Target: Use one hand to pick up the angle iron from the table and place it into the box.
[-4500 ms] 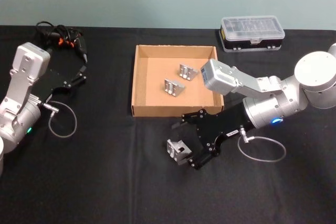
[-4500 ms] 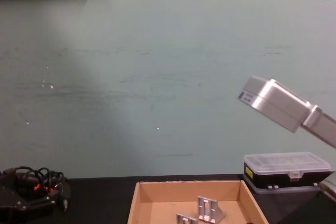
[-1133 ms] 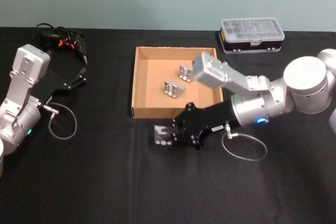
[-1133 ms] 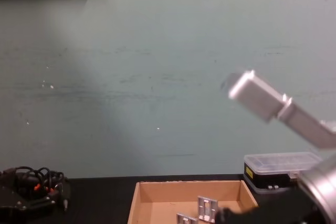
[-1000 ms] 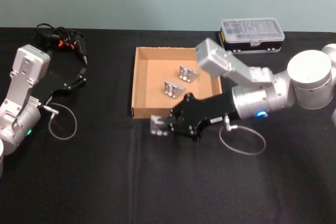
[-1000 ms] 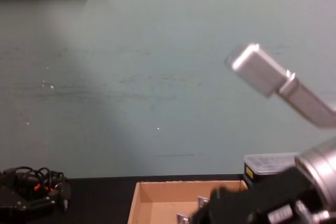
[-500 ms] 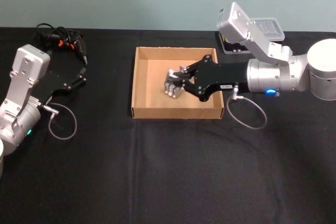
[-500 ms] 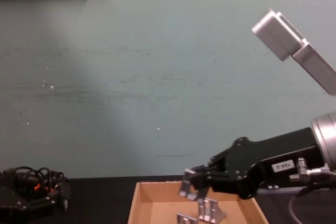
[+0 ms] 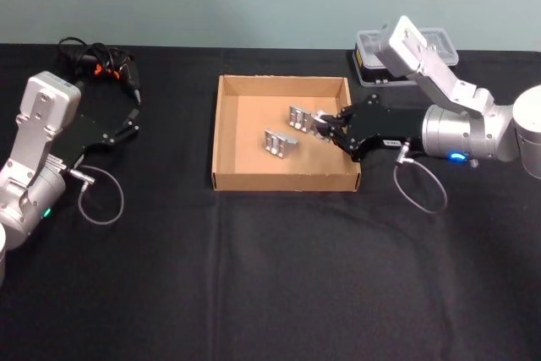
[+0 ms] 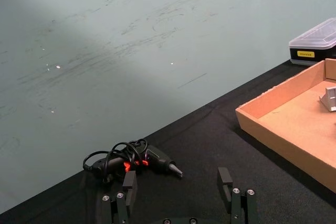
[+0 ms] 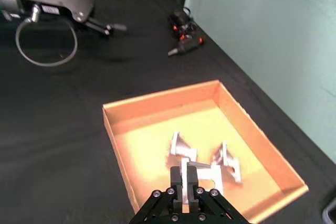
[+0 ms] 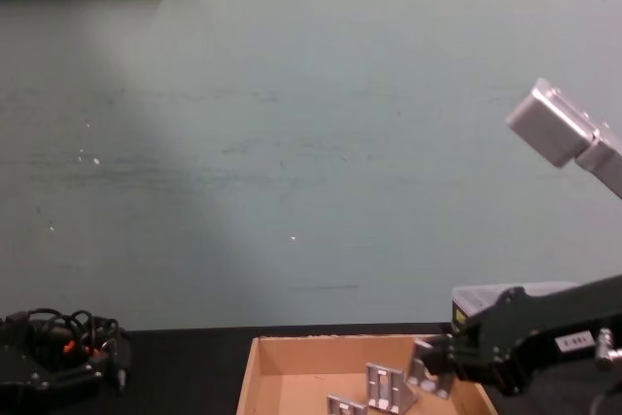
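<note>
Silver angle iron (image 9: 322,121) is clamped in the right gripper (image 9: 328,127), held above the box (image 9: 226,128) just inside its right wall. Two more brackets (image 9: 280,143) lie centrally; the floor to their left is bare. The left gripper (image 9: 127,124), fingers spread and holding nothing, sits parked on the table (image 9: 254,276).

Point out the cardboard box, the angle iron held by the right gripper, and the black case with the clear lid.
box (image 9: 226,128): head view, on its left wall.
held angle iron (image 9: 322,119): head view, on the silver end showing at the right gripper's tips.
black case (image 9: 366,62): head view, on its left end.
</note>
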You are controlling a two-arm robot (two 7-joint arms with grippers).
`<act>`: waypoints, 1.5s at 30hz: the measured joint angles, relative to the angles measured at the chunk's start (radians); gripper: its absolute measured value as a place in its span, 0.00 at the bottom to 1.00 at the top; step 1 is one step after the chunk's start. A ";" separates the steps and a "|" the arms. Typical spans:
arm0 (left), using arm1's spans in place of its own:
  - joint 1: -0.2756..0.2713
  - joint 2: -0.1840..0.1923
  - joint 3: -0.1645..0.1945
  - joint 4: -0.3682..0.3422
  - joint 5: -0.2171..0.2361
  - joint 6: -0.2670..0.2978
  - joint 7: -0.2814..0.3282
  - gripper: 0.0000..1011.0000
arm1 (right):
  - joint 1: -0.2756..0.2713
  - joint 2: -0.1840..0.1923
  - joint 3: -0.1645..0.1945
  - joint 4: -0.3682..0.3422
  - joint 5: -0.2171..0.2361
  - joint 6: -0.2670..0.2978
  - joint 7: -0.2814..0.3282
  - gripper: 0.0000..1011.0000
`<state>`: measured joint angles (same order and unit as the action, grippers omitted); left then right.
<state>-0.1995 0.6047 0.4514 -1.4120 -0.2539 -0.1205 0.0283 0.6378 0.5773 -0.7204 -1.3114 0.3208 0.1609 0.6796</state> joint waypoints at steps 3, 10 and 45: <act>0.000 0.000 0.000 0.000 0.000 0.000 0.000 0.99 | -0.006 0.001 0.004 0.005 -0.006 0.007 -0.002 0.06; 0.000 0.000 0.000 0.000 0.000 0.000 0.000 0.99 | -0.026 -0.001 0.015 0.026 -0.018 0.024 -0.002 0.06; 0.000 0.000 0.000 0.000 0.000 0.000 0.000 0.99 | -0.051 -0.047 0.059 0.036 -0.067 -0.006 0.031 0.67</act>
<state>-0.1995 0.6047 0.4514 -1.4120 -0.2539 -0.1205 0.0283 0.5868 0.5303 -0.6617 -1.2755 0.2540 0.1545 0.7110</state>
